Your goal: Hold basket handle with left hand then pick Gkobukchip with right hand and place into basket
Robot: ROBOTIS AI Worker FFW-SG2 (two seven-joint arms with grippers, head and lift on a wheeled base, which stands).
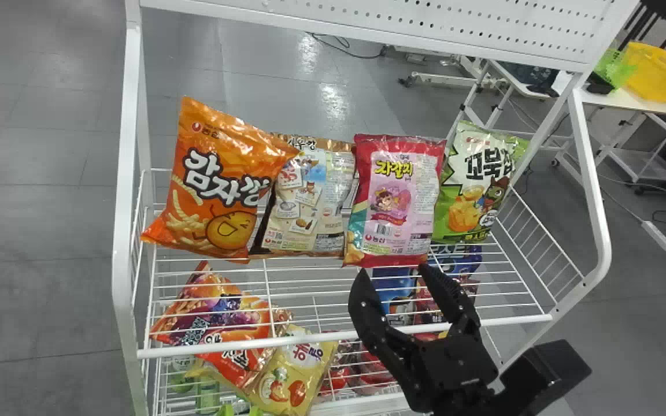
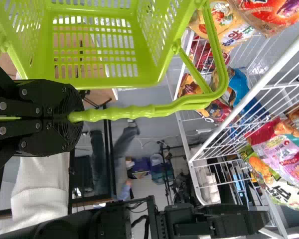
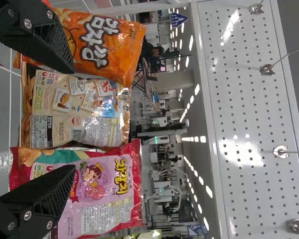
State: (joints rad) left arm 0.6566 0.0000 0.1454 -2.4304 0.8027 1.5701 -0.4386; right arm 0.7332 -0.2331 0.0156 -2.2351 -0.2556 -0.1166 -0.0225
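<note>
Right of centre in the head view, you have the green Gkobukchip bag (image 1: 474, 190) on the white rack (image 1: 126, 173), beside the pink snack bag (image 1: 393, 196). Your right hand (image 1: 393, 270) is released, fingers spread, at lower centre. Your left hand (image 2: 72, 117) grasps the handle (image 2: 132, 113) of the basket (image 2: 94, 80).

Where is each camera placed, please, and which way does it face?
Head: on the head, facing forward and down at the rack; right end effector shows.
Left wrist: on that wrist, facing past the basket handle to the rack; left end effector and right arm show.
Right wrist: on that wrist, facing over the pink bag to the pegboard; its fingers show.
Head and left wrist views share Gkobukchip.
</note>
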